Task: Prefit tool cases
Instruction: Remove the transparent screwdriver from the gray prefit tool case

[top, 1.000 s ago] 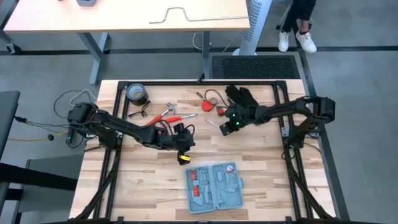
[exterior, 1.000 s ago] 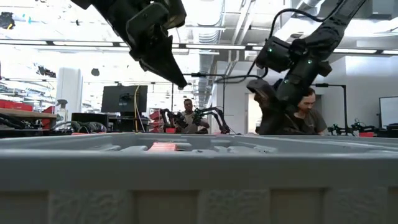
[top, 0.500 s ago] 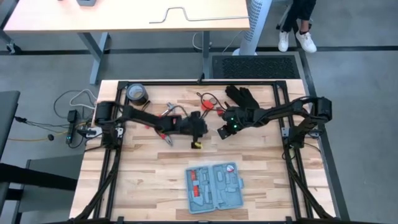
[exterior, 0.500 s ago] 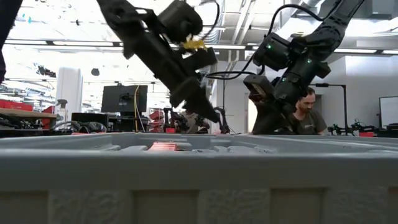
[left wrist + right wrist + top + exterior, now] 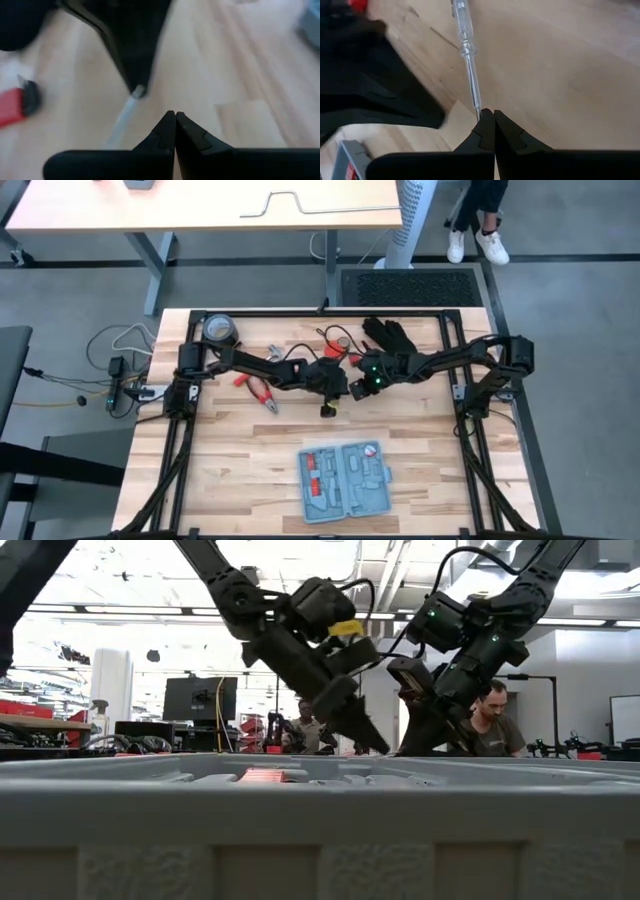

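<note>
The blue-grey tool case point(image 5: 345, 480) lies open near the table's front edge; its wall point(image 5: 320, 810) fills the low view's foreground. A clear-handled screwdriver point(image 5: 466, 47) lies flat on the wood at mid-table. My right gripper point(image 5: 493, 112) is shut, with its tips at the end of the screwdriver's metal shaft point(image 5: 121, 119). My left gripper point(image 5: 175, 114) is also shut and holds nothing. It hovers just above the table, close to the right gripper point(image 5: 354, 390) and a little short of the shaft. My right gripper slants down from the table's right side, roughly in line with the screwdriver. Its shut fingertips point(image 5: 134, 80) meet the free end of the shaft point(image 5: 477, 106). The fingers hide the very tip, so I cannot tell whether it is pinched or only touched. The screwdriver lies on the table.
A black glove point(image 5: 386, 336), a red tag with a cord point(image 5: 335, 345) and a dark tape roll point(image 5: 220, 331) lie along the far side. Red-handled pliers point(image 5: 262, 389) lie below the left arm. Bare wood separates the grippers from the case.
My left gripper has swept from the table's left-centre toward the right and far side. It has come down close beside my right gripper and stayed shut. My right gripper has stayed at the screwdriver.
</note>
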`<state>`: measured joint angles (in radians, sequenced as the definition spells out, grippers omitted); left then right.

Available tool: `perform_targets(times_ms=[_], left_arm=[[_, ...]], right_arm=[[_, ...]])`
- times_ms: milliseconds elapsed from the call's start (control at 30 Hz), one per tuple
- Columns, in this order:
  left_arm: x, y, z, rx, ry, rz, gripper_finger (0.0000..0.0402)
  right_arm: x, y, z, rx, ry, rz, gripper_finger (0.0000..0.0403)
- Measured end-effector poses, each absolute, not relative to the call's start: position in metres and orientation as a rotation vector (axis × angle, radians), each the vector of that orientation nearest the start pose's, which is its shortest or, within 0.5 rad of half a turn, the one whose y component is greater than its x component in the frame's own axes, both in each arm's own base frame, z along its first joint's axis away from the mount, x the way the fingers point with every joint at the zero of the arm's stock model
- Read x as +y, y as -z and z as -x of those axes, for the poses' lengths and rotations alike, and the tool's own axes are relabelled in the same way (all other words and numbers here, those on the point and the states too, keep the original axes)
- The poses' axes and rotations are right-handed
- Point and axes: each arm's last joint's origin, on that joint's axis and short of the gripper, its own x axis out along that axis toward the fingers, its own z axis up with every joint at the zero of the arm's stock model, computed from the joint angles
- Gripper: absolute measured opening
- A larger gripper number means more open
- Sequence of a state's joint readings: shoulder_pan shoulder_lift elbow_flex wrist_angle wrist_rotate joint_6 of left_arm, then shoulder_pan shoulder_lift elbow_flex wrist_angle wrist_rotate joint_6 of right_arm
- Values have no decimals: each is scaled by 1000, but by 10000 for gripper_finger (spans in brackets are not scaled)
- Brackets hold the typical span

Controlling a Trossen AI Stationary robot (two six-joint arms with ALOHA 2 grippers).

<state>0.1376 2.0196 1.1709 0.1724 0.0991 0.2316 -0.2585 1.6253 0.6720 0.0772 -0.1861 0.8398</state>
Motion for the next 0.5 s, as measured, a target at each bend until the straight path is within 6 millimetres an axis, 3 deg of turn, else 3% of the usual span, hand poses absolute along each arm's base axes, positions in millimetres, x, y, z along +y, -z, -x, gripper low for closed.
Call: perform_targets(times_ms=[233, 500], left_arm=[[68, -140, -424, 671, -54, -171, 0], [86, -133, -413, 769, -42, -91, 0]], right_arm=[[-57, -126, -279, 839, 396, -1002, 0], [-43, -125, -280, 870, 382, -1004, 0]])
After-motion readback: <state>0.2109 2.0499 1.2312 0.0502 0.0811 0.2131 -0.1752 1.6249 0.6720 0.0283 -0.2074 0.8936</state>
